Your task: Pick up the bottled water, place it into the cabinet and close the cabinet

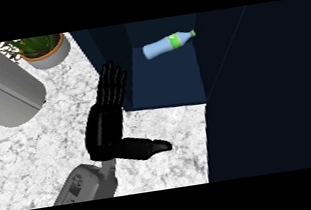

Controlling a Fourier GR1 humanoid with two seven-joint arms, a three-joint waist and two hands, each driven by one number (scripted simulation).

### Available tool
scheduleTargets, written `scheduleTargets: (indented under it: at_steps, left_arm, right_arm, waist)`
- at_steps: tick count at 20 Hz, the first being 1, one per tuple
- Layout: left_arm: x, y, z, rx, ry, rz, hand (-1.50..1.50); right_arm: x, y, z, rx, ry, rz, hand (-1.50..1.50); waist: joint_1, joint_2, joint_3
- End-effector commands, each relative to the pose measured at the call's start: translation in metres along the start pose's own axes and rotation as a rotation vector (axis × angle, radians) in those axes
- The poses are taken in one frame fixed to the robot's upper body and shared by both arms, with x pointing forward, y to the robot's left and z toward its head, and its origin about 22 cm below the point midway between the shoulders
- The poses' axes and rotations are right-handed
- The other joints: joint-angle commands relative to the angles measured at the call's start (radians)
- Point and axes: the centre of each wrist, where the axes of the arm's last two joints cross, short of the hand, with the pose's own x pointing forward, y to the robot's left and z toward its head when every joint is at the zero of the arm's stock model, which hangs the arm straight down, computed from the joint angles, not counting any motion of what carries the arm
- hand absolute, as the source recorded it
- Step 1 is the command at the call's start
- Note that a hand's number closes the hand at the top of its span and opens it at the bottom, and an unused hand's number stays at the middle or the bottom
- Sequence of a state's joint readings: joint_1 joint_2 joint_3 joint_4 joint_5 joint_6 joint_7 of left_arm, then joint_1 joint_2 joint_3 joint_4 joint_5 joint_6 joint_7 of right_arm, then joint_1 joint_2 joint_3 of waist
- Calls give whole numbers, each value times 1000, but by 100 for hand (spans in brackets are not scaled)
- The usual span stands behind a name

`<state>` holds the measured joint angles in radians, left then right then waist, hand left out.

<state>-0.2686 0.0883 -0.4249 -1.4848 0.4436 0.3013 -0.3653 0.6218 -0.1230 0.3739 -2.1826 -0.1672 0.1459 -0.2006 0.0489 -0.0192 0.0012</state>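
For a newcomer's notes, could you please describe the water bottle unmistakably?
Look inside the dark blue cabinet right of the marble counter. The bottled water lies on its side, pale blue with a green band, the only light thing inside.

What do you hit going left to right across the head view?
grey appliance → potted plant → left hand, open → bottled water lying in the cabinet → cabinet door

the bottled water (169, 43) lies sideways inside the cabinet (165, 86), left robot hand (105, 126) straight-fingered at its edge.
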Motion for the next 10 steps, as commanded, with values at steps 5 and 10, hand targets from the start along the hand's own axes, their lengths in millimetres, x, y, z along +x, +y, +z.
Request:
scheduleTargets:
  at_steps: [5, 10]
  left_arm:
    - [64, -1, 81, 24, -32, 34, -150]
    - [91, 27, 108, 81, -88, -28, -150]
  right_arm:
    - [-1, 2, 8, 243, 136, 72, 150]
    - [23, 20, 3, 435, 120, 115, 150]
  waist:
    - [-21, 9, -1]
    - [-25, 12, -2]
